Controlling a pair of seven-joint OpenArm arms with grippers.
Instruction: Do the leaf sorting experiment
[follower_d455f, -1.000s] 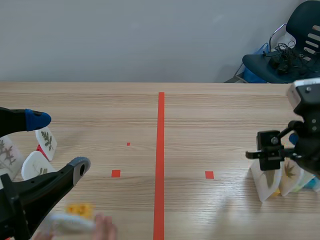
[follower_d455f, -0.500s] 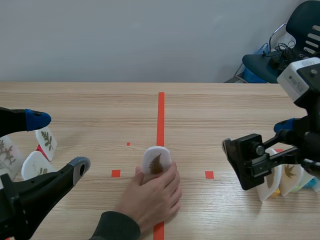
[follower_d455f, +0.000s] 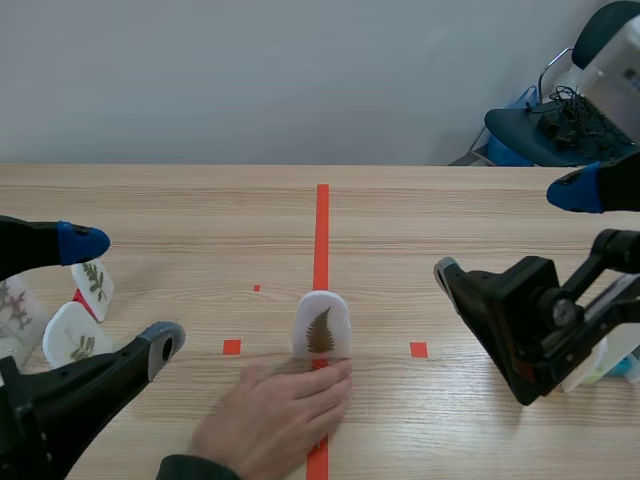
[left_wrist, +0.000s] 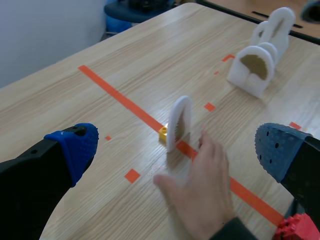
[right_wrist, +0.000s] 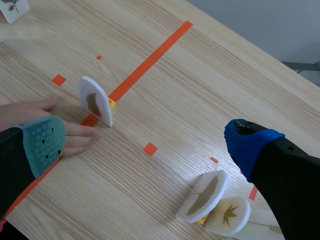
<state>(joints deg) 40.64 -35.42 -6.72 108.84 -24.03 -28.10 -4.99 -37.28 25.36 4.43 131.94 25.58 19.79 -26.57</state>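
Nearest, a person's hand (follower_d455f: 270, 415) lies flat on the table, fingertips at the foot of the fern card (follower_d455f: 320, 328). The card stands upright on the red centre line, with a yellow block (left_wrist: 163, 132) behind it. Both the left gripper (follower_d455f: 120, 292) and the right gripper (follower_d455f: 512, 232) hang to either side with fingers spread, holding nothing. The sensible course is to wait until the hand clears, then pinch the card by its rim and keep it upright. Counted: one fern card, three cards at the left (follower_d455f: 72, 338), and apparently three at the right (right_wrist: 202, 197).
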